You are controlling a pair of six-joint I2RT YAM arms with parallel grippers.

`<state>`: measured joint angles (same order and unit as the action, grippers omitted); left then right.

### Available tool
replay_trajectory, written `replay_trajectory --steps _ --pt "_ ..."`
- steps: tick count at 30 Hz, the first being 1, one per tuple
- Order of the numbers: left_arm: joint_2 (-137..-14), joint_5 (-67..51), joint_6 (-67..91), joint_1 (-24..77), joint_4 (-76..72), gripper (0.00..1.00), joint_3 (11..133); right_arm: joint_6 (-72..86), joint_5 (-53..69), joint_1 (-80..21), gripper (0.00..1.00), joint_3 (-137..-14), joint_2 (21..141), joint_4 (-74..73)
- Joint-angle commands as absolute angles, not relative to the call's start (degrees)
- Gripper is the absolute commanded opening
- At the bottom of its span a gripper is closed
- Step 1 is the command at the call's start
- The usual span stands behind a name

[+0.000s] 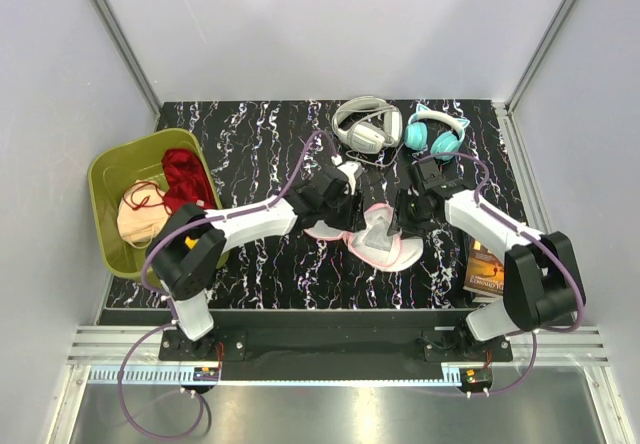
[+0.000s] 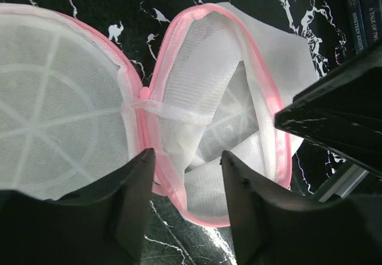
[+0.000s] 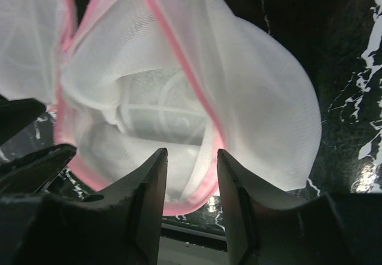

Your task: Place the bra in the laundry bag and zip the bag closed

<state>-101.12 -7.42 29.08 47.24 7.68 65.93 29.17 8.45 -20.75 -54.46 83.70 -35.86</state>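
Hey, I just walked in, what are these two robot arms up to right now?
Both arms are working on the white mesh laundry bag in the middle of the table. It lies unzipped, with its two halves spread apart. The left gripper and the right gripper each have parted fingers straddling its pink-trimmed rim, seemingly to hold it open. The peach bra is not in the bag yet. It lies in the green basket at the left, beside a dark red garment.

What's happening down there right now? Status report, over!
Both open: left end effector, right end effector, straddling laundry bag rim. Bag unzipped; bra in green basket, beside red garment.
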Motion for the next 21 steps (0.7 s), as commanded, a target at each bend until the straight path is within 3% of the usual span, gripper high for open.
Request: replay_trajectory --steps 1,16,19,20,21 --pt "-101.4 -10.5 30.1 49.2 6.2 0.45 69.9 26.0 4.7 -20.1 0.47 -55.5 85.9 -35.4" --pt "-105.5 -14.4 35.6 51.3 4.0 0.27 72.5 26.4 5.1 -20.1 0.36 -52.0 90.0 -29.8" --pt "-107.5 -14.4 36.6 51.5 3.6 0.26 73.6 25.9 5.1 -20.1 0.24 -52.6 90.6 -29.6" --pt "-108.1 -14.4 37.5 51.6 3.1 0.25 73.7 26.0 6.5 -20.1 0.12 -52.7 90.6 -30.1" --pt "-108.8 -14.3 38.1 51.7 2.7 0.24 73.8 26.5 7.2 -20.1 0.08 -53.0 89.8 -30.3"
